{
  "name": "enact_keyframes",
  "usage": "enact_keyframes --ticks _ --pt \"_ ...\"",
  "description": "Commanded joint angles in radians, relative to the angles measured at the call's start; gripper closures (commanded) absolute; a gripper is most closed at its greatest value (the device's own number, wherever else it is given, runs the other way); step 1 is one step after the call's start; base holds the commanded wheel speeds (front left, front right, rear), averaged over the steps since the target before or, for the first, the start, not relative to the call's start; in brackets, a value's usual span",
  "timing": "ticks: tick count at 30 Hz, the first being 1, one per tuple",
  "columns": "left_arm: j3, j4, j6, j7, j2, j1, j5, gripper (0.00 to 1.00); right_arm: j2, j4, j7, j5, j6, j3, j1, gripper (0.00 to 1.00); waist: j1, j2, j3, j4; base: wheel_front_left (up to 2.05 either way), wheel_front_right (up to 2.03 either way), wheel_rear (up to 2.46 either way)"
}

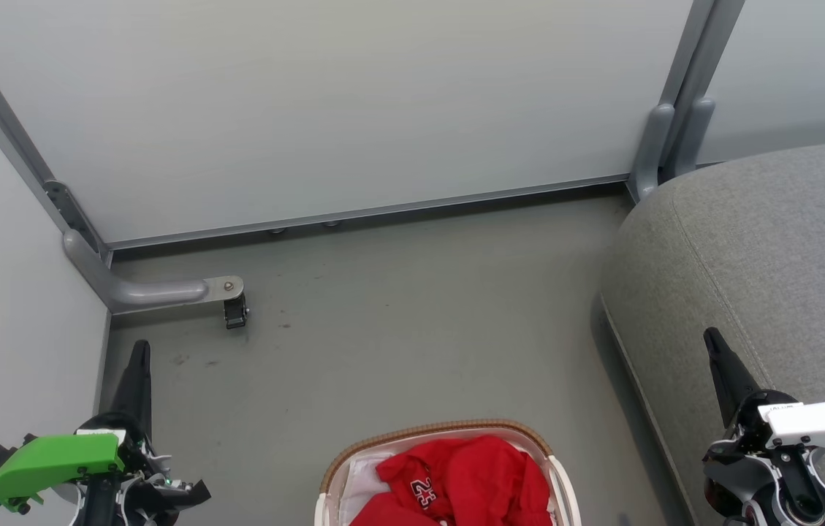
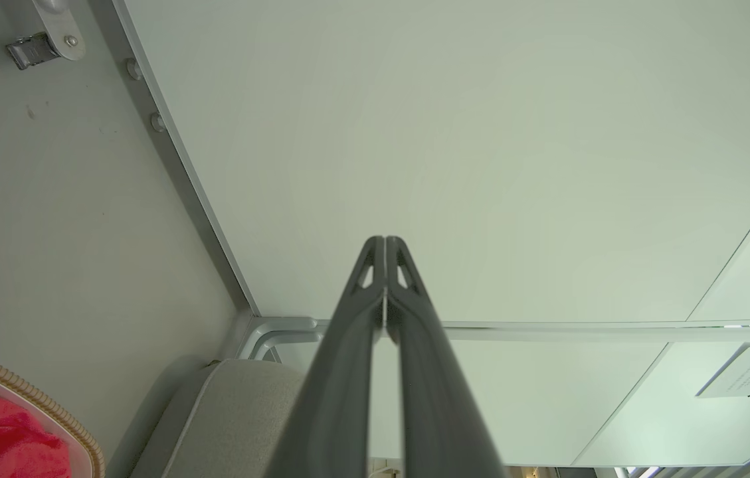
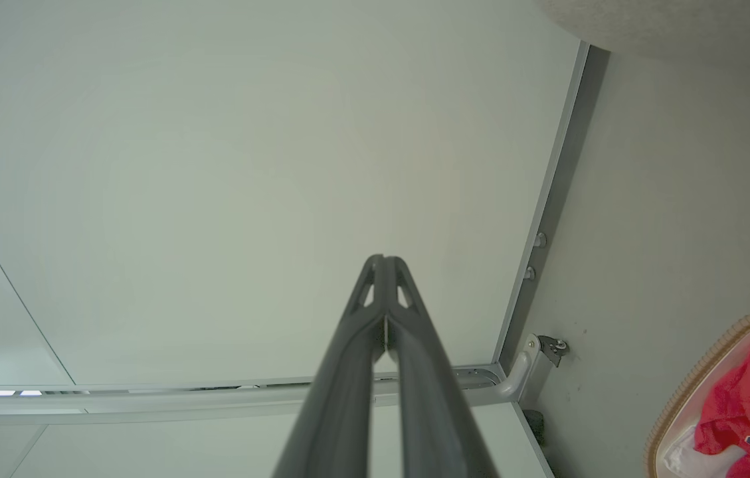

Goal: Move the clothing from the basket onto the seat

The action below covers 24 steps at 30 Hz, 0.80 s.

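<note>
The basket [image 1: 441, 427] is sitting on the floor [image 1: 397, 307], well away from the floor's far edge, where the pale wall panel [image 1: 324, 102] is standing, and off from the far left corner, where a grey metal bracket [image 1: 164, 291] is reaching out; the seat [image 1: 770, 248] is rising along the floor's right edge, near the basket but apart from it.

The clothing [image 1: 470, 475] is lying bunched inside the basket, red and rumpled, on the white lining [image 1: 361, 475]; the head view is giving the white "23" on it.

The left hand [image 1: 140, 351] is hanging over the floor's left edge, holding nothing; the left wrist view is adding what the head view is not giving, its two fingers [image 2: 365, 292] pressing together at the tips.

The right hand [image 1: 712, 337] is hanging above the seat's near part, also holding nothing; the right wrist view is showing its fingers [image 3: 361, 312] likewise closed tip to tip.

The left wrist view is also catching the basket's woven rim, a patch of red cloth and the seat's rounded end, plus a sheet of paper [image 2: 747, 372] on a side panel; the right wrist view is taking in the basket and the bracket.
</note>
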State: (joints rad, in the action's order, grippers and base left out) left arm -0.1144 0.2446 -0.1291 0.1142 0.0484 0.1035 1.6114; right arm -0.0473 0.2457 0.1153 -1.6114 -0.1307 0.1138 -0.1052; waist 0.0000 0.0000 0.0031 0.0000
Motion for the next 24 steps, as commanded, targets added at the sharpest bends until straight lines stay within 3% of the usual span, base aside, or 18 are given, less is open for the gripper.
enact_keyframes --ticks 1,5,6,24 --pt "-0.002 -0.001 -0.004 0.002 0.004 0.011 0.003 1.0 -0.006 -0.004 0.0 -0.003 0.0 0.002 -0.006 1.0 0.0 0.0 0.0 0.0 0.0 0.0 0.0" --pt "-0.002 -0.001 -0.004 0.002 0.004 0.011 0.003 1.0 -0.006 -0.004 0.0 -0.003 0.0 0.001 -0.006 1.0 0.0 0.0 0.0 0.0 0.0 0.0 0.0" --pt "0.0 0.0 0.0 0.0 0.0 0.0 0.0 0.0 0.0 0.0 0.0 0.0 0.0 0.0 0.0 0.0 0.0 0.0 0.0 0.0 0.0 0.0 0.0" --pt "0.073 0.004 0.0 -0.071 -0.004 -0.045 -0.04 0.0 0.008 0.028 -0.071 0.06 0.0 -0.046 0.038 0.0 0.0 0.0 -0.002 0.0 0.0 0.0 0.0"
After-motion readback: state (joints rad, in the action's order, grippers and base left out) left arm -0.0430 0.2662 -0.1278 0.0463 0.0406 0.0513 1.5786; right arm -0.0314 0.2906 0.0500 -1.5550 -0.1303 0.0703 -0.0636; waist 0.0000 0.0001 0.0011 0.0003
